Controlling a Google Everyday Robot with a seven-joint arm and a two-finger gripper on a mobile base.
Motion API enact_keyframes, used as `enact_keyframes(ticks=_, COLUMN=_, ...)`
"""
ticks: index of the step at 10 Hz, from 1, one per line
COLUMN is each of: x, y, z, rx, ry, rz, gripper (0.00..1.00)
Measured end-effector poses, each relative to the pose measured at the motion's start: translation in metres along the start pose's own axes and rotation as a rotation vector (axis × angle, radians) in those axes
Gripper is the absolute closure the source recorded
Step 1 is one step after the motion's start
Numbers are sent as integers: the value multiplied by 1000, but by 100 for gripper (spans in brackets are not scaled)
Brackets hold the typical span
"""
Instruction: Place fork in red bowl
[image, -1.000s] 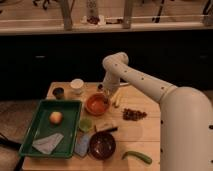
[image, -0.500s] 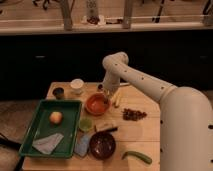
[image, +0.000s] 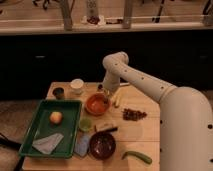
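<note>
Gripper (image: 108, 93) hangs at the red bowl (image: 88, 106) right rim, grip state can't be told, fork not made out, so placement looks unfinished.

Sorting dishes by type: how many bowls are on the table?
2. The red bowl sits centrally, beside the gripper; the maroon bowl is in front of it, nearer the camera. None seems hidden.
</note>
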Motion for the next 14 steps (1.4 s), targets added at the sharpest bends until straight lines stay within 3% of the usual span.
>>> enact_keyframes(ticks=6, x=-13, y=-12, z=6, rx=0, ry=-3, rz=-52, gripper=99)
enact_keyframes(ticks=7, x=-14, y=-15, z=7, rx=0, ry=-3, rz=-60, gripper=93)
enact_keyframes(ticks=14, x=-19, y=-34, z=18, rx=-12, ry=-15, rz=-91, gripper=24)
